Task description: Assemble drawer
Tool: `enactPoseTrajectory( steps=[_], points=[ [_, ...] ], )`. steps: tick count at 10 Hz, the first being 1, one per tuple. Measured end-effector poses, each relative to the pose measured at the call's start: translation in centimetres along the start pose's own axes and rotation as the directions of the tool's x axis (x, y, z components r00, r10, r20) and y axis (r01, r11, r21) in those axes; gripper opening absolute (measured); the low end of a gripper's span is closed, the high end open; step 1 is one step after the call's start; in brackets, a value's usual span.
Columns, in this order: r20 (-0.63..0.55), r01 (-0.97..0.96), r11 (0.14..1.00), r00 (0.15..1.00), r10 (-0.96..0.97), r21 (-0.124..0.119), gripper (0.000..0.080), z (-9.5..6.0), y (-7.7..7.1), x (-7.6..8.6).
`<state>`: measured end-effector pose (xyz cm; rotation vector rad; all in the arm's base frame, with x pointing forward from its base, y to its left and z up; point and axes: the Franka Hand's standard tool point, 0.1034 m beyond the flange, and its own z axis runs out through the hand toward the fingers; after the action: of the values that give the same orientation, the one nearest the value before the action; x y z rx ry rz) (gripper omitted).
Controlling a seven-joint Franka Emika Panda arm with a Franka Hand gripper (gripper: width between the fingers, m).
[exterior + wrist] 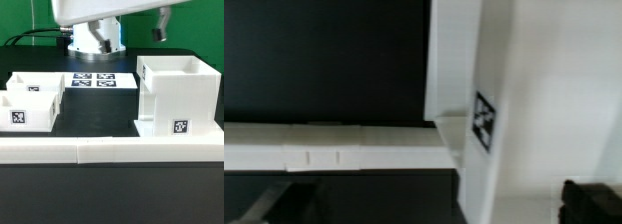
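Observation:
The tall white box-shaped housing (176, 98) stands open-topped at the exterior view's right, with a square tag on its front. In the wrist view its wall (526, 90) and tag (482, 122) fill one side. Two small white trays (34, 102) with tags sit one behind the other at the exterior view's left. My gripper (160, 28) hangs above the housing's left rim without touching it. In the wrist view the gripper (432, 205) is open and empty: one dark fingertip (267, 206) is over the black table, the other fingertip (594, 200) over the housing.
A long low white wall strip (110, 152) runs across the front of the table and also shows in the wrist view (331, 146). The marker board (96, 80) lies flat behind the trays. The arm's base (96, 40) stands at the back.

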<state>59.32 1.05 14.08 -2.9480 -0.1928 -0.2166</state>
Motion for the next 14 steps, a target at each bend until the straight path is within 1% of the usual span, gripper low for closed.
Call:
enactPoseTrajectory(
  steps=[1,2,3,5,6,7,8,9,10,11,12,13,14],
  points=[
    [-0.007,-0.017,1.000,1.000,0.017,-0.005,0.0649,0.2,1.9,-0.9],
    [-0.005,-0.032,0.999,0.999,0.031,-0.010,0.0649,0.2,2.2,-1.0],
    [-0.004,-0.029,1.000,1.000,0.028,-0.009,0.0649,0.2,2.0,-1.0],
    [-0.003,-0.030,1.000,1.000,0.030,-0.009,0.0649,0.3,2.1,-1.0],
    [0.030,-0.035,0.999,0.999,0.036,-0.023,0.0649,0.3,1.9,-1.5],
    [0.143,0.023,0.994,0.990,-0.007,-0.109,0.0649,-0.1,1.8,-3.0],
    [0.170,0.071,0.986,0.984,-0.045,-0.152,0.0649,0.1,2.2,-3.6],
    [0.185,0.108,0.981,0.980,-0.077,-0.162,0.0649,0.7,2.9,-4.7],
    [0.192,0.136,0.977,0.976,-0.104,-0.163,0.0649,1.1,3.8,-5.6],
    [0.197,0.161,0.975,0.972,-0.129,-0.153,0.0649,1.5,4.9,-6.2],
    [0.194,0.142,0.981,0.974,-0.114,-0.133,0.0649,1.7,6.0,-6.6],
    [0.193,0.139,0.981,0.975,-0.111,-0.136,0.0649,1.7,5.7,-6.5],
    [0.194,0.145,0.980,0.974,-0.118,-0.134,0.0649,1.8,5.4,-6.5]
  ],
)
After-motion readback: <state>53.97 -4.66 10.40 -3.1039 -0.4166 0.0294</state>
